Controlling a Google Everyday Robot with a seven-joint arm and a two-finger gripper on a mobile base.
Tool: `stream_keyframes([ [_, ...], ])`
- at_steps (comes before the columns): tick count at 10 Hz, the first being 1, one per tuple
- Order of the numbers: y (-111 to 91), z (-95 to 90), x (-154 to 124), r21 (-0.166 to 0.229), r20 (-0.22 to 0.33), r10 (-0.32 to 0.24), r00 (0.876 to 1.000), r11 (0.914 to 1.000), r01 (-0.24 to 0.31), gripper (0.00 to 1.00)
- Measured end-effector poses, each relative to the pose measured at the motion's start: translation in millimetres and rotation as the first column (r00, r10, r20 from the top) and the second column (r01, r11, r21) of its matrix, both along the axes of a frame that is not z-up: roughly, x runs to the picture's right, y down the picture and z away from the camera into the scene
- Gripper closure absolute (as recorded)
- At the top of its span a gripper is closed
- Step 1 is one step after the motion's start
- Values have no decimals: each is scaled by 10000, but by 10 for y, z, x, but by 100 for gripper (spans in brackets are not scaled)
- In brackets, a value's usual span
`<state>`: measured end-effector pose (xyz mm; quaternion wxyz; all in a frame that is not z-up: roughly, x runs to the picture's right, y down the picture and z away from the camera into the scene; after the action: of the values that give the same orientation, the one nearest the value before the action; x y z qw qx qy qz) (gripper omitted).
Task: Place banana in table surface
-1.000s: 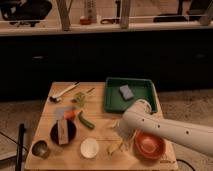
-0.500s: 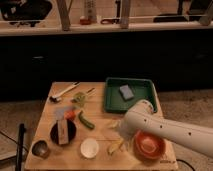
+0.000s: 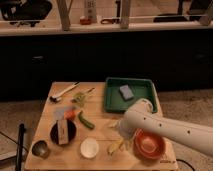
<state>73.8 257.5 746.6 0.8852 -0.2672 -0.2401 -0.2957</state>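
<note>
The banana [image 3: 116,146] is small and pale yellow. It lies on the table surface [image 3: 102,112], near the front edge, between a white bowl [image 3: 89,147] and an orange bowl [image 3: 149,144]. My white arm reaches in from the right over the orange bowl. The gripper [image 3: 120,132] is at its left end, just above and behind the banana. The arm's thick end hides most of the gripper, and I cannot tell whether it touches the banana.
A green tray [image 3: 145,102] holding a grey sponge [image 3: 126,91] stands at the back right. A green pepper-like vegetable [image 3: 86,121], a black plate [image 3: 70,135] with a box, a metal cup [image 3: 40,148] and a white-handled utensil [image 3: 62,92] lie on the left half.
</note>
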Motion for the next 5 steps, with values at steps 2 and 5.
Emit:
stream_keyframes([
  [2, -24, 24, -8, -83, 20, -19, 10000, 10000, 19, 20],
  [5, -23, 26, 1, -96, 8, -2, 10000, 10000, 2, 20],
])
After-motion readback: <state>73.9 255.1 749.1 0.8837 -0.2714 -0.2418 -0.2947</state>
